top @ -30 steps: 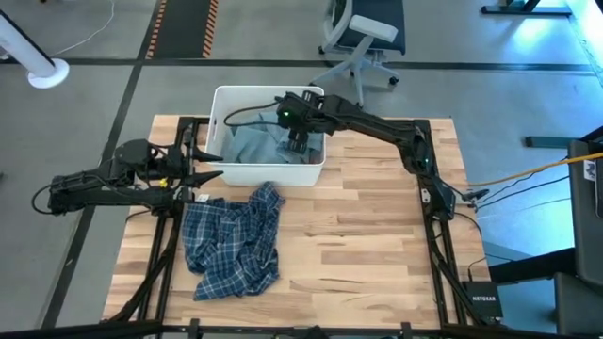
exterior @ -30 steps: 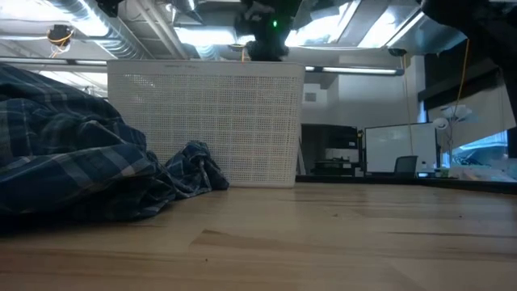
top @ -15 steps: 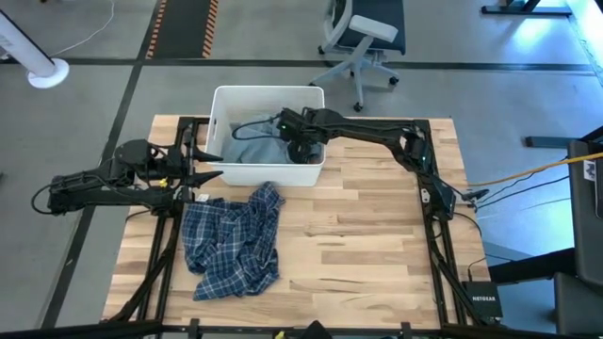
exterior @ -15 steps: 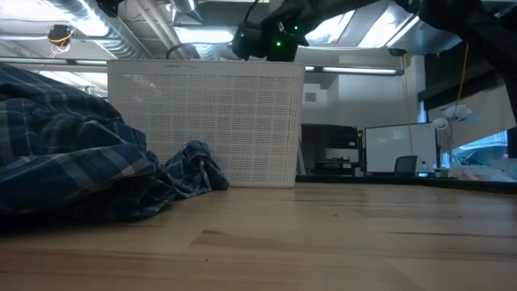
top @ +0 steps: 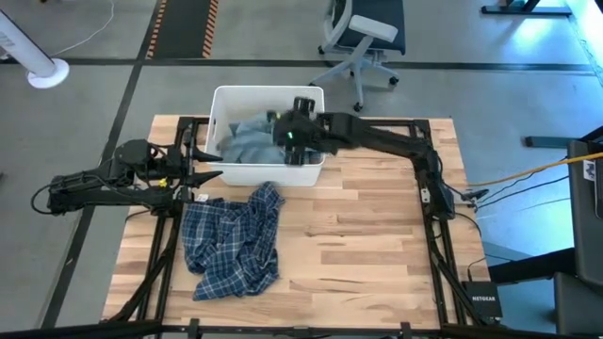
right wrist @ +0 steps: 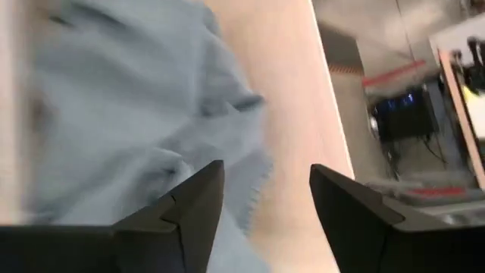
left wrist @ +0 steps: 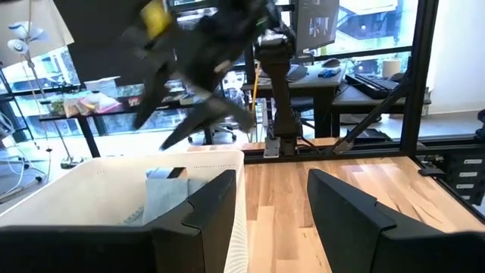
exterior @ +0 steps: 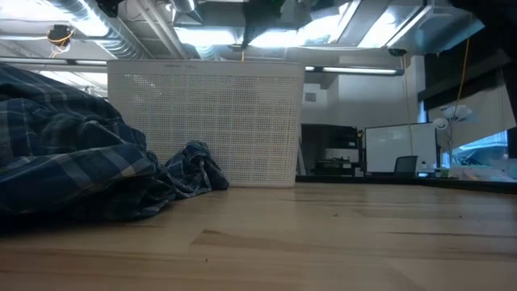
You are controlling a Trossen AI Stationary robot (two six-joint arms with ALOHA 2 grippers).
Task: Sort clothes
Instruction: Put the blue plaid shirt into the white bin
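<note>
A white bin [top: 219,113] stands at the table's far side and holds a grey-blue piece [top: 245,141]. My right gripper [top: 296,149] hangs open over the bin's right part, above the grey-blue piece [right wrist: 114,98], with nothing between its fingers. The blue-white plaid shirt [top: 234,240] lies crumpled on the table in front of the bin; it also shows in the low view [exterior: 73,153]. My left gripper [top: 209,166] is open and empty beside the bin's left wall [left wrist: 114,189]. The other clothes are hidden or out of view.
The bin's mesh wall [exterior: 206,121] rises behind the shirt in the low view. Bare wooden table [top: 367,235] spreads to the right of the shirt. An office chair [top: 363,38] stands on the floor beyond the far edge.
My right gripper has dipped toward the bin's near wall, then risen above the bin and turned; in the low view it has gone up almost out of the picture. The grey-blue piece still lies toward the bin's near wall.
</note>
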